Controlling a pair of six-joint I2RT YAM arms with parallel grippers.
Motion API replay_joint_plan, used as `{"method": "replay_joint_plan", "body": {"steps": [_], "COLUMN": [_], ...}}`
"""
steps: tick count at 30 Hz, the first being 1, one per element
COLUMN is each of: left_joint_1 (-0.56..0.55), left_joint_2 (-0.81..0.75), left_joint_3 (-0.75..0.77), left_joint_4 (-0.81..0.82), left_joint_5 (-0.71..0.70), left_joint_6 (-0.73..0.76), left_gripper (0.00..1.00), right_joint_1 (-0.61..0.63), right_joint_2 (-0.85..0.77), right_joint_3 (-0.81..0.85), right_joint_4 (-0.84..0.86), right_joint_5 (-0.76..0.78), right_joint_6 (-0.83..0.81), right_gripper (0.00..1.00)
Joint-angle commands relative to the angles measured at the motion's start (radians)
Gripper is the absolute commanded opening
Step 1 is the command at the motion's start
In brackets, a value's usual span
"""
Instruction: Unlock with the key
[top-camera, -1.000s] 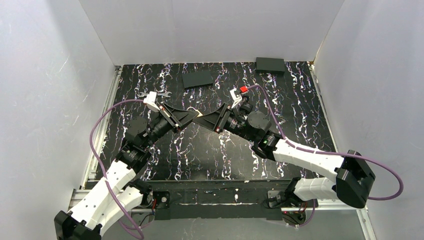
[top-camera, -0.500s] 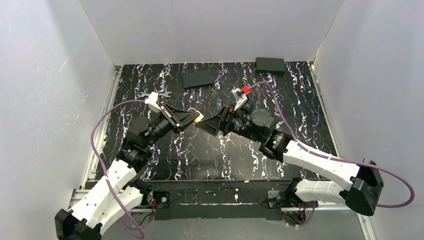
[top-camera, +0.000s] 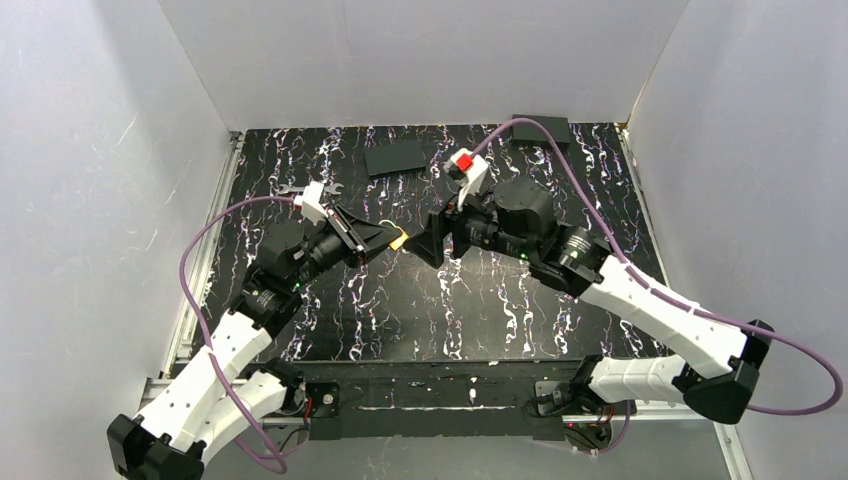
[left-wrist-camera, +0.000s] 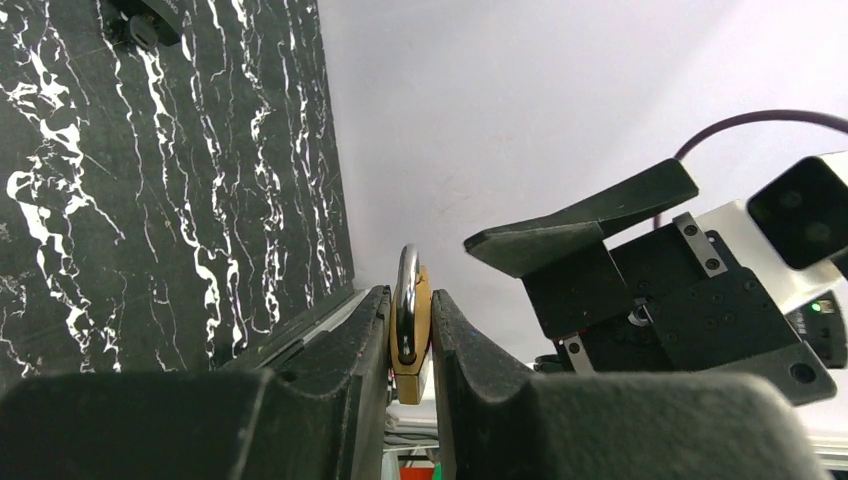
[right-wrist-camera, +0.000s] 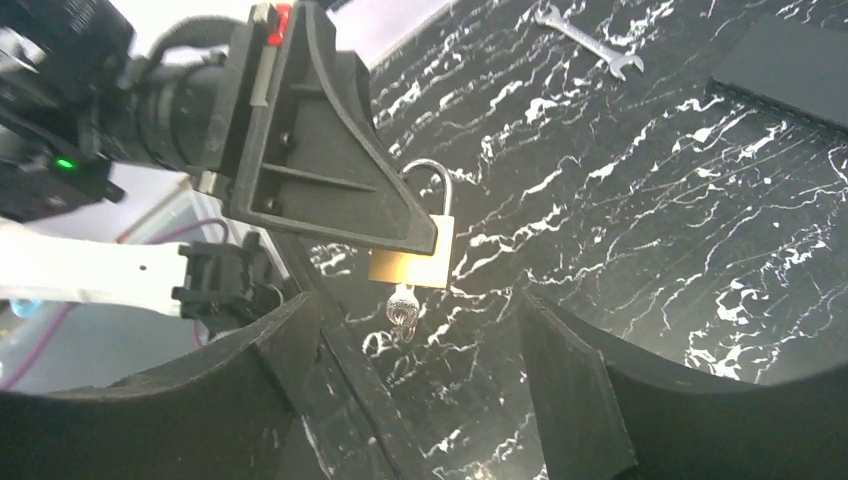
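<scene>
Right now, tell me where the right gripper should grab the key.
Pinch the key by its head, which sticks out from the padlock toward the front of the table, coming level from the side opposite the left gripper. The blade looks seated in the lock, and that gripper covers the padlock's faces.

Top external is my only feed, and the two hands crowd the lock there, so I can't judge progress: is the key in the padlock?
Observer: Yes; in the right wrist view the key sticks out of the front end of the brass padlock.
Operator: Is the right hand gripping it?
Observer: No, the right hand is open and clear of the key.
Operator: What holds the padlock?
Observer: The left hand, shut on its flat sides, as the left wrist view shows.
</scene>
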Motion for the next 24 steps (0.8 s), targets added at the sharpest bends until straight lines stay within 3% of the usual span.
{"method": "replay_joint_plan", "body": {"steps": [1, 5, 15, 24], "left_joint_1": [-0.004, -0.003, -0.003, -0.003], "left_joint_2": [0.019, 0.022, 0.037, 0.050], "left_joint_3": [0.109, 0.134, 0.143, 0.152], "left_joint_4": [-0.128, -0.189, -0.212, -0.212], "left_joint_5": [0.009, -0.007, -0.019, -0.021], "left_joint_6": [0.061, 0.070, 0.071, 0.066], "left_gripper": [0.00, 0.00, 0.00, 0.00], "right_joint_1": [0.030, 0.057, 0.089, 0.107], "right_joint_2": [0.080, 0.118, 0.112, 0.151], "right_joint_3": [0.118, 0.159, 0.160, 0.160], "right_joint_4": [-0.198, -0.233, -0.229, -0.171], "right_joint_5": [-0.007, 0.005, 0.057, 0.057], "right_joint_6": [-0.170, -0.178, -0.125, -0.080], "right_gripper": [0.77, 0.67, 0.54, 0.51]}}
